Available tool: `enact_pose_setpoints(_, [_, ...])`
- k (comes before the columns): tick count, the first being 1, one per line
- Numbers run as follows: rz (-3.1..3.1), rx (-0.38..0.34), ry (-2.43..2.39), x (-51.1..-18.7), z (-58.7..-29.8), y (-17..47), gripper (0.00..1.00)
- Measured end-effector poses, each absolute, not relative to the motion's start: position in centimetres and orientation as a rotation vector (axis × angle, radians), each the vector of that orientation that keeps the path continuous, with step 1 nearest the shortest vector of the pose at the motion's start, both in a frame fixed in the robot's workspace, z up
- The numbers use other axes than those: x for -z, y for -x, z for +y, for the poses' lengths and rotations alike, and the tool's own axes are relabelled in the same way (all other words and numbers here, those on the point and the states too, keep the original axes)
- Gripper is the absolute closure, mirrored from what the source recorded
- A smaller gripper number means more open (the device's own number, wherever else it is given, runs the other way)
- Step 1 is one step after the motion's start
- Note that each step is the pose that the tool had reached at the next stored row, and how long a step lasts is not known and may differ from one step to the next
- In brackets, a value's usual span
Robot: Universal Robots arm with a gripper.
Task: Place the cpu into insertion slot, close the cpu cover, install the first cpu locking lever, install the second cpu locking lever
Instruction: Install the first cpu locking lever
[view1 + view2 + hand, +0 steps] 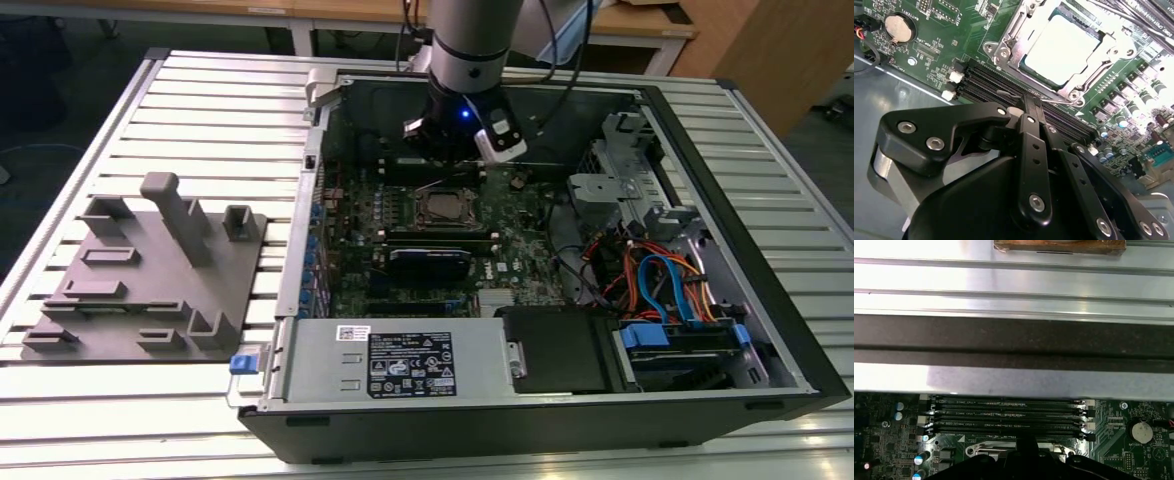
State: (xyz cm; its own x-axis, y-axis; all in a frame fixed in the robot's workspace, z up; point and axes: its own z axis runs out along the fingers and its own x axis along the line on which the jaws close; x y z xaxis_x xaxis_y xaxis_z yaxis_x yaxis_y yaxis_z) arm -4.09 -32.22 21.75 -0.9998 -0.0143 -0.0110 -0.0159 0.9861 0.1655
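my pincer [1030,102] is clenched with nothing in it, tips together just over the memory slots [1004,90], beside the socket [1019,50]. chip [1061,45] sits in the socket, cover [1086,82] down on it. closed tips suit pushing a lever.

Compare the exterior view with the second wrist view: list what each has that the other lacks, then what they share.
Exterior view alone: the open computer case on the slatted table, the grey fixture block, drive cables and the arm's upper body.

Second wrist view alone: the close-up of the gripper's finger links and their screws.

Both: the cpu seated in the insertion slot, the cpu cover framing it.
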Motion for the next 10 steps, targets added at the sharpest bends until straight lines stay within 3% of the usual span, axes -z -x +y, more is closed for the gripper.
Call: enact_pose_setpoints(10, [3.121,-0.259,0.024,-21.46,-32.21,3.62,0.89])
